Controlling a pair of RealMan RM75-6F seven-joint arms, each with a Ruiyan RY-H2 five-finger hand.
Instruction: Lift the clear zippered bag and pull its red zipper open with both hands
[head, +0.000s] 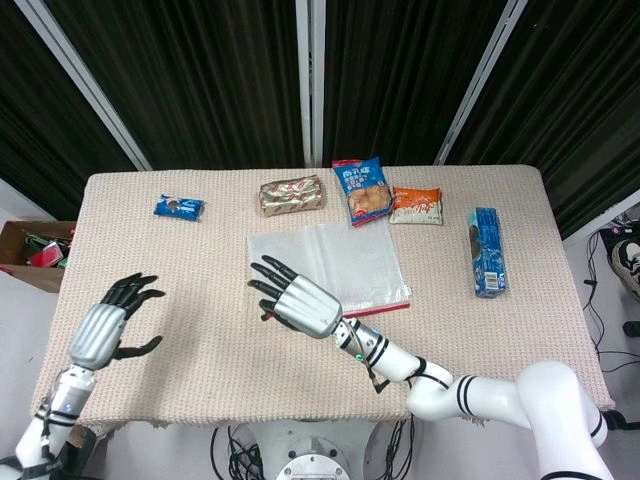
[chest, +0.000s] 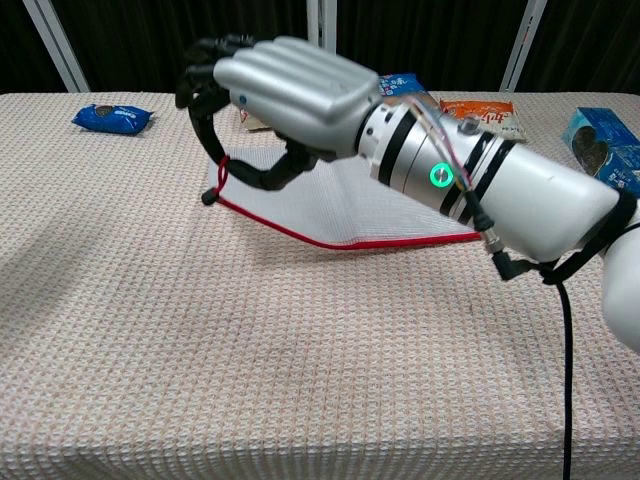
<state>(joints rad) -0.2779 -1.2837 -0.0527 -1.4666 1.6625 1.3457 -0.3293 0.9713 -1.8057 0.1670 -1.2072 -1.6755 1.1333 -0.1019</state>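
Observation:
The clear zippered bag (head: 350, 262) lies mid-table with its red zipper (chest: 330, 240) along the near edge. My right hand (chest: 285, 90) pinches the zipper's left end and holds that corner up off the cloth, so the bag (chest: 385, 212) slopes down to the right. A small dark pull tab (chest: 208, 197) dangles below the fingers. In the head view the right hand (head: 297, 300) covers the bag's front left corner. My left hand (head: 108, 327) hovers over the table's front left, fingers spread and holding nothing, well away from the bag. The chest view does not show it.
Along the far edge lie a small blue packet (head: 178, 207), a gold packet (head: 291, 194), a blue snack bag (head: 361, 190) and an orange packet (head: 415, 205). A blue box (head: 486, 251) sits at the right. A cardboard box (head: 30, 247) stands off the table's left.

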